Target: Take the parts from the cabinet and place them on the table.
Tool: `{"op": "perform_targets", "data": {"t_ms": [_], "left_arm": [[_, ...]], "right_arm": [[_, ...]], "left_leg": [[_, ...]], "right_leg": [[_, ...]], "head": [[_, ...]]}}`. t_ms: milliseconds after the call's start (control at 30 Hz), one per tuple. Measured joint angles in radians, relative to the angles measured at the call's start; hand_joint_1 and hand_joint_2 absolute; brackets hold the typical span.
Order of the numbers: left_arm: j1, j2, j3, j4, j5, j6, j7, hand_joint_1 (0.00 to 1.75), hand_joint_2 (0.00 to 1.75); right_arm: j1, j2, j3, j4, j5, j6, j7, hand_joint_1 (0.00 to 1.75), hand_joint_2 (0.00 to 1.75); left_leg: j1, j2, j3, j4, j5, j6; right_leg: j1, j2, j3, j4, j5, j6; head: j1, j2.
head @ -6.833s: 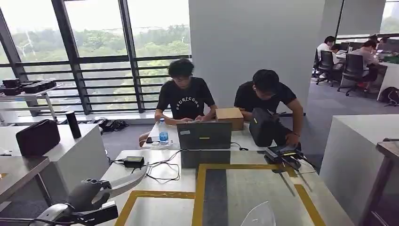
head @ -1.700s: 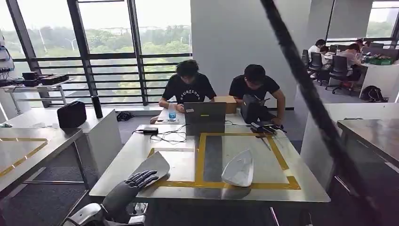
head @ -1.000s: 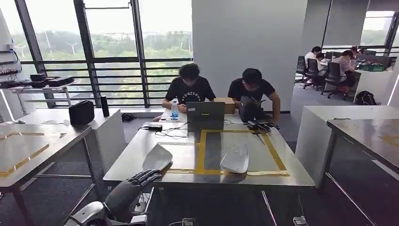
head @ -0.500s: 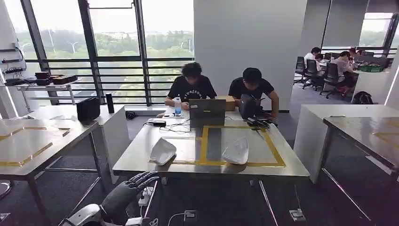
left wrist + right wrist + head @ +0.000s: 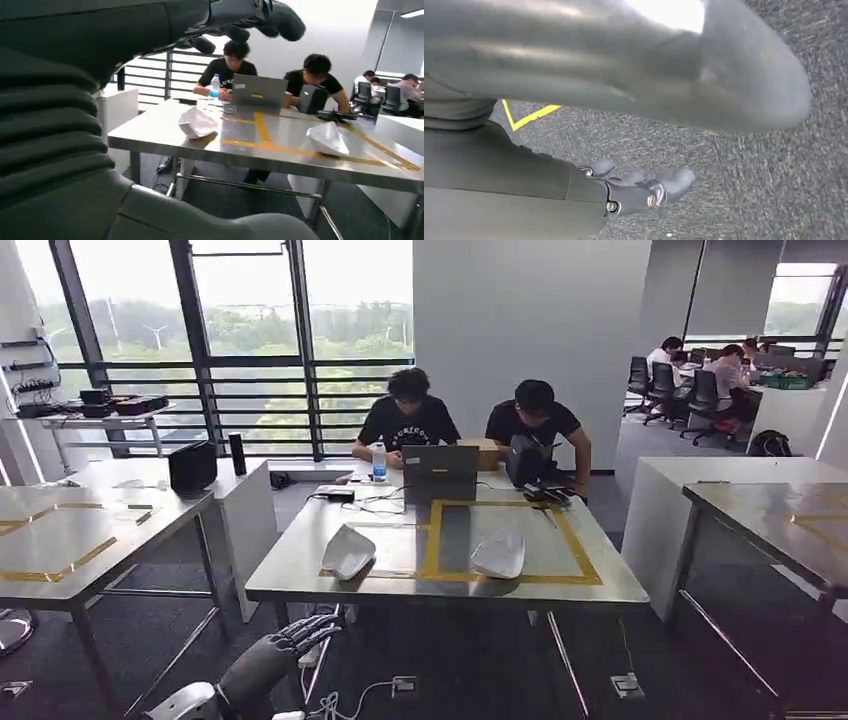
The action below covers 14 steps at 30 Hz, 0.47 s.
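Farther off now, two white parts [image 5: 348, 551] [image 5: 499, 555] on table [image 5: 300, 575].

Left hand [image 5: 272, 662] hangs low, fingers spread and empty; right hand [image 5: 644, 192] likewise empty.

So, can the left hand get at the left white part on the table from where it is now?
Probably not. The left hand hangs low, short of the table edge, and the left white part lies on top, further in. Nothing blocks the way; the robot stands too far back.
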Motion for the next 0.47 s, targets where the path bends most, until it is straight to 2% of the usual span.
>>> {"op": "perform_targets", "data": {"t_ms": [33,67,133,333,367,467], "left_arm": [[0.000,0.000,0.000,0.000,-0.001,0.001,0.002,0.00,1.75],[0.000,0.000,0.000,0.000,-0.002,0.002,0.003,0.00,1.75],[0.000,-0.001,0.000,0.002,-0.003,0.005,0.003,0.00,1.75],[0.001,-0.001,0.000,0.005,-0.003,0.017,0.003,0.00,1.75],[0.001,-0.001,0.000,0.007,-0.003,0.017,0.003,0.00,1.75],[0.003,-0.001,0.000,0.011,-0.003,0.024,-0.003,0.00,1.75]], "right_arm": [[0.000,0.000,0.000,0.000,0.000,0.001,0.000,0.00,0.00],[0.000,0.000,0.000,0.000,0.001,0.002,0.001,0.00,0.00],[0.000,0.000,0.000,0.000,0.002,0.003,0.001,0.00,0.00],[0.001,0.000,0.000,0.000,0.006,0.002,0.006,0.00,0.00],[0.001,0.000,0.000,0.000,0.007,0.002,0.005,0.00,1.75],[0.001,0.000,0.000,0.000,0.010,0.004,0.001,0.00,1.75]], "left_leg": [[0.000,0.000,0.000,-0.003,0.001,-0.001],[0.000,0.000,0.000,-0.005,0.005,-0.007],[0.000,0.000,-0.001,-0.009,0.009,-0.013],[0.001,0.000,-0.004,-0.011,0.015,-0.019],[0.001,0.000,-0.005,-0.011,0.015,-0.019],[0.001,0.000,-0.005,-0.011,0.016,-0.020]], "right_leg": [[0.000,0.000,-0.001,0.000,0.002,-0.003],[0.000,0.000,-0.003,0.000,0.003,-0.004],[0.000,0.000,-0.006,0.000,0.005,-0.008],[0.001,0.000,-0.011,0.002,0.010,-0.014],[0.001,0.000,-0.011,0.002,0.010,-0.014],[0.001,0.000,-0.011,0.002,0.011,-0.014]], "head": [[0.000,0.000],[0.000,0.000],[0.000,0.000],[0.000,0.000],[0.000,0.000],[0.000,0.000]]}}
